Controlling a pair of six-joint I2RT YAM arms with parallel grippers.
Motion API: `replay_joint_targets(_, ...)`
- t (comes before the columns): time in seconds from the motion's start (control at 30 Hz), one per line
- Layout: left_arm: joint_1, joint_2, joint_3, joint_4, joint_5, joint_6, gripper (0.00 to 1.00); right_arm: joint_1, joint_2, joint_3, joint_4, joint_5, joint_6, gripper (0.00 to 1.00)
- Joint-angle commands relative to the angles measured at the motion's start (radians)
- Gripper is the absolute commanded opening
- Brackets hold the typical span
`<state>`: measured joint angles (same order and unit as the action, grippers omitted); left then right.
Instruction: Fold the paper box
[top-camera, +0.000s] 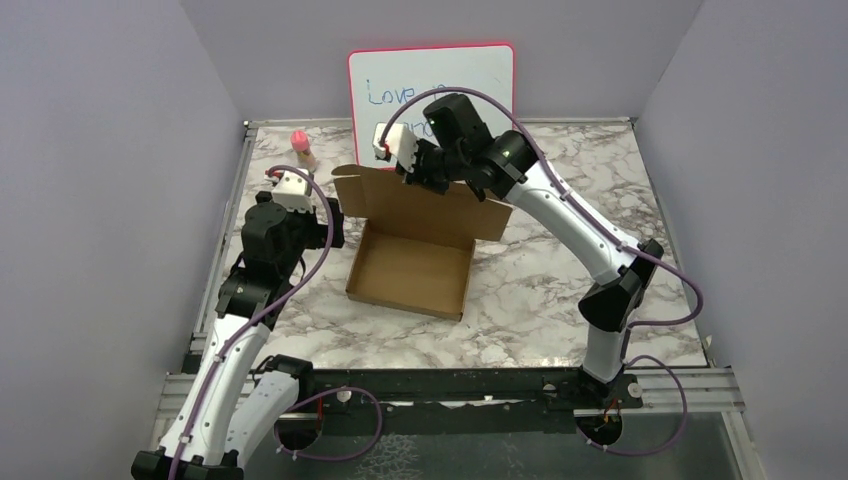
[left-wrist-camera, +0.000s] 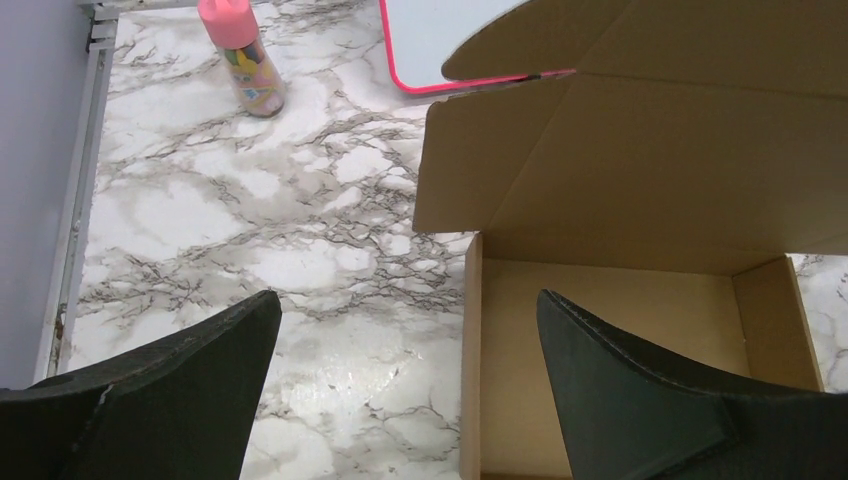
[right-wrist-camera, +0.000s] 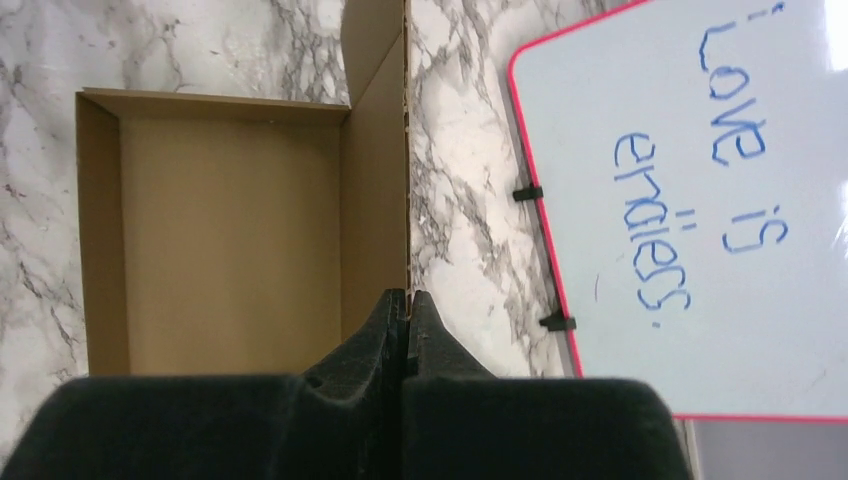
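marble table (top-camera: 560, 290) — lilac walls (top-camera: 100, 150)

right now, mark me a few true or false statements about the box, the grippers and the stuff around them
1. The right gripper is shut on the paper box's upright lid. True.
2. The left gripper grips the box. False: it is open and clamps nothing.
3. The pink-capped bottle stands inside the box. False: it stands on the table, left of the whiteboard.
4. The whiteboard carries blue writing. True.
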<state>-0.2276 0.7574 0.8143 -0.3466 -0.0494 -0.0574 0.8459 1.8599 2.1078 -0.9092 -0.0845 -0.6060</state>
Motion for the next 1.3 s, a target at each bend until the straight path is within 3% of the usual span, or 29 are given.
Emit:
replay_joint_targets(0.0, 0.008, -0.030, -0.018, 0.009, 0.025, 0.025, 0.99, -0.079, 0.047, 0.081, -0.001, -0.286, -0.166, 0.01)
replay_joint_targets(0.2, 0.017, -0.042, -0.022, 0.019, 0.046, 0.035, 0.99, -0.134, 0.108, 0.188, -0.106, -0.360, -0.279, 0.01)
replay_joint_targets(0.4, 0.029, -0.036, -0.025, 0.052, 0.100, 0.053, 0.99, -0.152, 0.123, 0.225, -0.105, -0.375, -0.327, 0.02)
replay_joint_targets(0.67, 0.038, 0.141, 0.151, 0.018, 0.202, 0.130, 0.99, -0.152, 0.034, 0.180, -0.025, -0.346, -0.215, 0.45)
replay_joint_targets(0.87, 0.060, 0.242, 0.262, -0.038, 0.263, 0.210, 0.99, -0.188, -0.080, 0.030, -0.001, -0.219, -0.142, 0.58)
replay_joint_targets(1.0, 0.108, 0.308, 0.308, -0.073, 0.308, 0.302, 0.99, -0.304, -0.148, -0.076, 0.046, -0.269, -0.089, 0.62)
replay_joint_targets(1.27, 0.270, 0.445, 0.403, -0.126, 0.677, 0.421, 0.99, -0.444, -0.228, -0.240, 0.085, -0.331, -0.107, 0.68)
